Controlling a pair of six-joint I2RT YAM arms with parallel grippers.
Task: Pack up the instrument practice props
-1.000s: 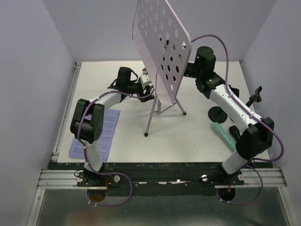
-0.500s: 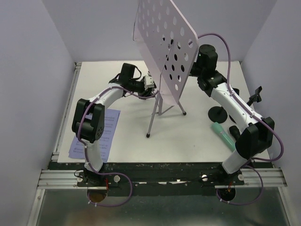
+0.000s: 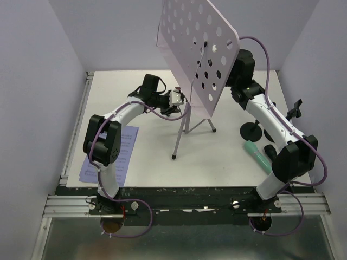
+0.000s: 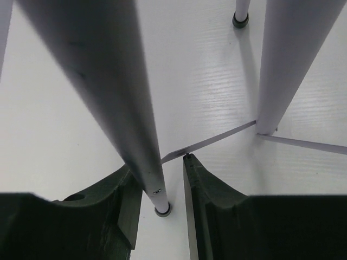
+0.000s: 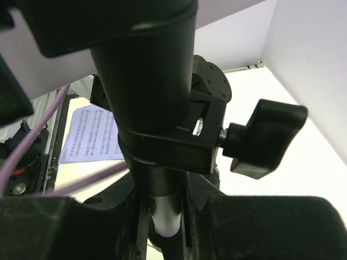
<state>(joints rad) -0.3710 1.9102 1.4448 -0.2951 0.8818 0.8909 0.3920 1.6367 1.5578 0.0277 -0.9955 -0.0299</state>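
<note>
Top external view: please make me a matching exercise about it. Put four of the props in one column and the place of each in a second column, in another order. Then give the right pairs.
Things
1. perforated desk
2. sheet-music pages
3. mint-green microphone
4. silver tripod

Places
A. lying on the table, at its right side
B. flat, near the left near corner
C. standing on its legs in the middle
D. tilted, raised high above the surface

Pairs: 1-D, 2-B, 3-A, 4-C
</note>
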